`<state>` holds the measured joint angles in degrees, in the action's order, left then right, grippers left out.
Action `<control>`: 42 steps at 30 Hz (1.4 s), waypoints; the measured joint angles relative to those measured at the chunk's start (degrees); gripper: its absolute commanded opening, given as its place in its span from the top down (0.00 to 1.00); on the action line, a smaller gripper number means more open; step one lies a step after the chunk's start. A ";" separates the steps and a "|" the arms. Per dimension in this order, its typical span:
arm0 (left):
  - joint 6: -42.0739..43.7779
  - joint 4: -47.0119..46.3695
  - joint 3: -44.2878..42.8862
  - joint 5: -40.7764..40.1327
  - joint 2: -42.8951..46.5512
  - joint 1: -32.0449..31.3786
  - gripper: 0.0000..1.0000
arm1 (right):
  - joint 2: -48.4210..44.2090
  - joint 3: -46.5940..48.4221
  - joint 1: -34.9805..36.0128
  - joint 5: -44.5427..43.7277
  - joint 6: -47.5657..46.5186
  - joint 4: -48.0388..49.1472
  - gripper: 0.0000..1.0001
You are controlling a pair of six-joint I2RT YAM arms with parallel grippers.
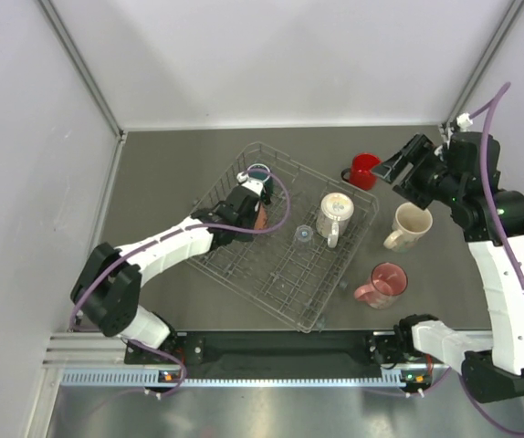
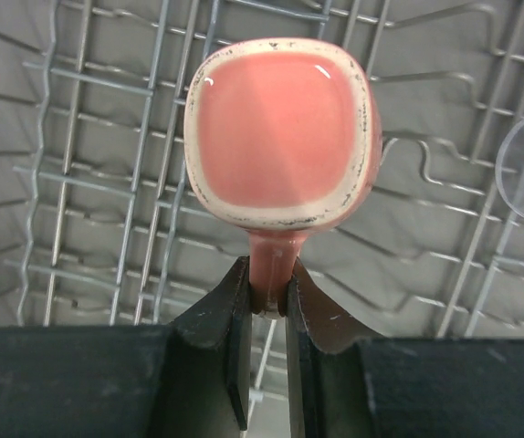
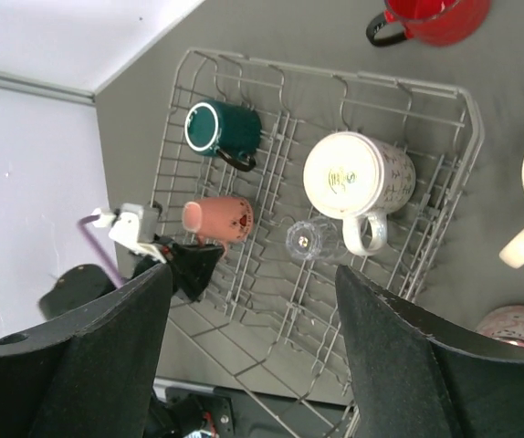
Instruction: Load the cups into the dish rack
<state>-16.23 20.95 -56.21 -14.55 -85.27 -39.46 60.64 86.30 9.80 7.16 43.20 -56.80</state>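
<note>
Salmon cup (image 2: 280, 137) clamped by its handle in left gripper (image 2: 269, 278), held over dish rack (image 2: 89, 182): base toward wrist, mouth toward wires, handle nearest pincer. Teal cup (image 3: 221, 128) and patterned white cup (image 3: 358, 178) in rack. Right gripper (image 1: 397, 166) spread apart, empty, beside red cup (image 1: 365, 170); cream cup (image 1: 412, 224) near.

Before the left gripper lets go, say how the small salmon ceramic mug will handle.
Pinched only by its thin handle, the small salmon mug may swivel in the left gripper. Glossy glaze looks slippery. On the silver wire dish rack, its rounded body could tip.
</note>
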 measured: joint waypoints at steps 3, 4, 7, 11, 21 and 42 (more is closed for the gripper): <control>0.98 -1.62 -0.02 -0.66 -2.69 -0.02 1.00 | -0.02 0.98 -0.37 0.04 -0.22 -0.11 0.28; 1.20 -2.16 -0.02 -1.03 -3.45 -0.02 1.00 | -0.02 1.18 -0.57 0.11 -0.22 -0.22 0.27; 1.81 -4.07 -0.02 -2.14 -5.27 0.00 1.00 | -0.02 1.22 -0.98 0.24 -0.37 -0.63 0.27; 2.75 -6.38 -0.04 -3.52 -7.02 -0.02 1.00 | -0.02 1.25 -1.38 0.26 -0.66 -1.57 0.27; 2.45 -5.33 -3.89 -4.17 -11.13 0.00 1.00 | 0.63 2.19 -1.44 0.46 -0.61 -2.97 0.27; -2.36 -3.15 -4.68 -0.98 -11.10 -0.02 0.39 | 3.45 2.78 -1.46 1.22 -2.16 -2.40 0.18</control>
<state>-18.59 17.80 -60.88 -15.53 -96.38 -39.48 64.10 89.08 8.34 8.38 41.04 -59.20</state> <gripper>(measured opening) 0.599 0.766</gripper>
